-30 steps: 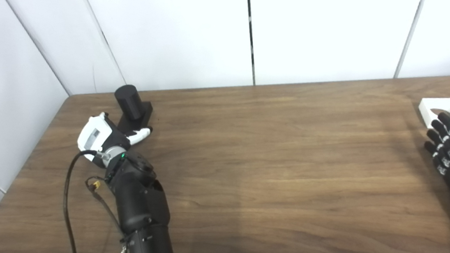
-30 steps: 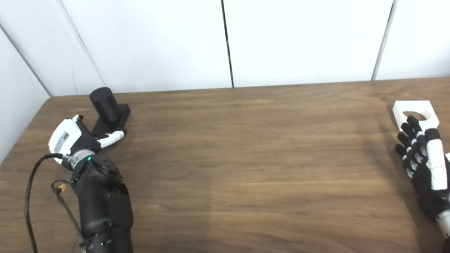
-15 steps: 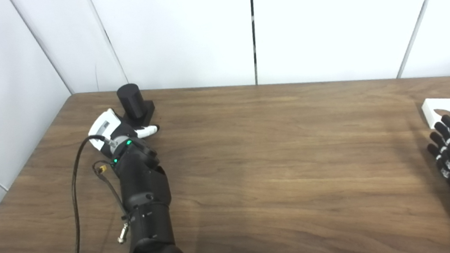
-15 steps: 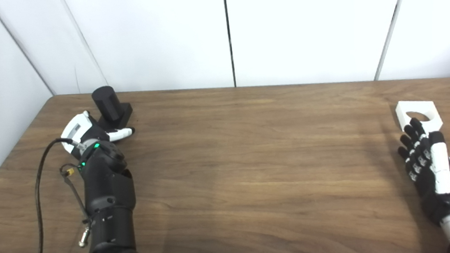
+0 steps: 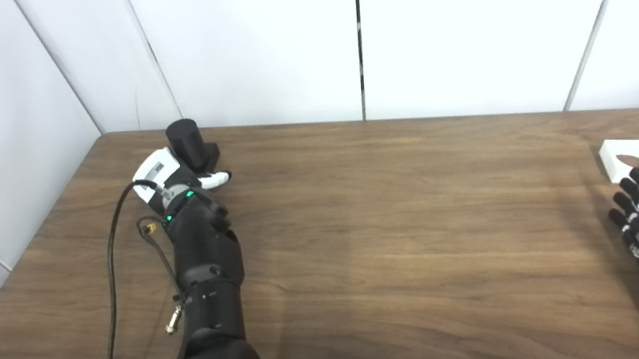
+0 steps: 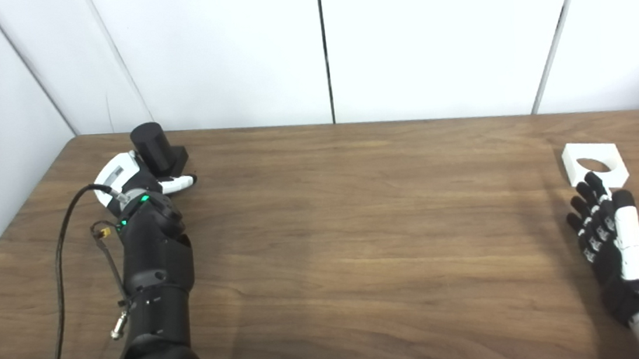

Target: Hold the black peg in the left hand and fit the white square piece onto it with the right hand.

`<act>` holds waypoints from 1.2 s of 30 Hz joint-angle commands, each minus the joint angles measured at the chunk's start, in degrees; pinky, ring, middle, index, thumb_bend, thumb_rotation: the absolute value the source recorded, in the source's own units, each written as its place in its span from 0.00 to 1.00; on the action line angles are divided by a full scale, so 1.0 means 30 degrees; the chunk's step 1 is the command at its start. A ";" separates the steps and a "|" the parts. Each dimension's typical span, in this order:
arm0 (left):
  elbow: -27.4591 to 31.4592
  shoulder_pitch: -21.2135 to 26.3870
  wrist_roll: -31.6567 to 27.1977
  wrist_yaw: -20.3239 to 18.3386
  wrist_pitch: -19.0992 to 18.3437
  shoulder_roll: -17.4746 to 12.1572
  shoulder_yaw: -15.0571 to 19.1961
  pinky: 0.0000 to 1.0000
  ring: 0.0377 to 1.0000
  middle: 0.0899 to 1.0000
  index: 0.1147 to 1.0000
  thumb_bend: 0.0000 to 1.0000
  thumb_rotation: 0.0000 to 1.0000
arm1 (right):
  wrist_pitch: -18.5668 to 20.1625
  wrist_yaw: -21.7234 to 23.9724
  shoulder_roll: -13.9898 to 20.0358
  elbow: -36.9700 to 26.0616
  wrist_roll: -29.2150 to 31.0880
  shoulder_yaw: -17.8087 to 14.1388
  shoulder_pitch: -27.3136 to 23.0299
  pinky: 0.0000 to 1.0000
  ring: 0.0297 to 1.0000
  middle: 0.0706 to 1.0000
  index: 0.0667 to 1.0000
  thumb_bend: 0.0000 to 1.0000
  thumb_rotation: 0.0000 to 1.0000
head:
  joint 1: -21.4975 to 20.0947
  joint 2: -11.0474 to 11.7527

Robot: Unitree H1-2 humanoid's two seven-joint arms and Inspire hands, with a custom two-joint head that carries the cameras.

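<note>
With the left hand crowding the peg at ten o'clock, grip unclear, and the right hand spread short of the piece, either could get knocked away

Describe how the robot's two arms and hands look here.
The left arm is black, segmented, with green lights near the wrist and a black cable looping off it. The left hand has a white back; the right hand has black fingers, pale knuckle marks, a white thumb panel and a silver wrist.
</note>
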State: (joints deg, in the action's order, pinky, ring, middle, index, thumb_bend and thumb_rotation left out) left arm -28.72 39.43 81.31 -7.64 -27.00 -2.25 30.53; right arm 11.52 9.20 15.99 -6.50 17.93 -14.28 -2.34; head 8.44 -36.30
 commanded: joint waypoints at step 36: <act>-0.0543 0.0580 -0.1280 0.1274 0.0026 -0.1643 -0.1018 0.98 1.00 0.99 0.68 0.73 0.18 | 0.0241 0.0522 0.1053 -0.0987 0.0470 -0.0195 -0.0305 1.00 1.00 1.00 1.00 0.62 1.00 | 0.0068 -0.0217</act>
State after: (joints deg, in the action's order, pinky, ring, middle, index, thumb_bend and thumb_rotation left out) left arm -31.38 39.49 77.44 -5.87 -26.95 -5.46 28.21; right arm 12.76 10.39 17.65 -7.60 18.74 -14.34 -1.52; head 8.61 -36.91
